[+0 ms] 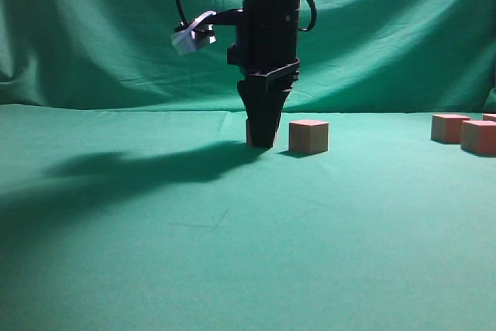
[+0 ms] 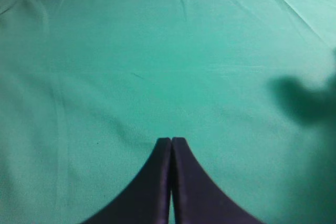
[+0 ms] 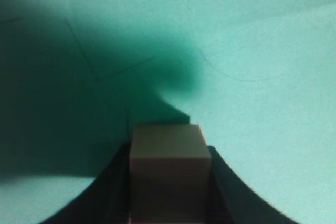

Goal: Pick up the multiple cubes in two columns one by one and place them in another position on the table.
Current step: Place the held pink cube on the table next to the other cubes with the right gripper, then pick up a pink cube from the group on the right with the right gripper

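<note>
From the exterior view I've got the right gripper (image 1: 262, 142) straight down at the table (image 1: 194, 269), tips at the cloth. A sliver of a cube (image 1: 249, 131) peeks out behind the fingers, and a second cube (image 1: 308, 136) sits just beside it to the right. Three more cubes (image 1: 450, 128) cluster well apart at the far right edge. Left arm isn't visible here.

Left wrist view: the left gripper (image 2: 171, 141) has its fingers pressed together with nothing between them, over bare green cloth. No cubes here, just a shadow at the right.

Right wrist view gives what the outside camera hides: the cube fills the gap between the dark fingers (image 3: 226, 182), jaws partly spread and hugging both its sides.
</note>
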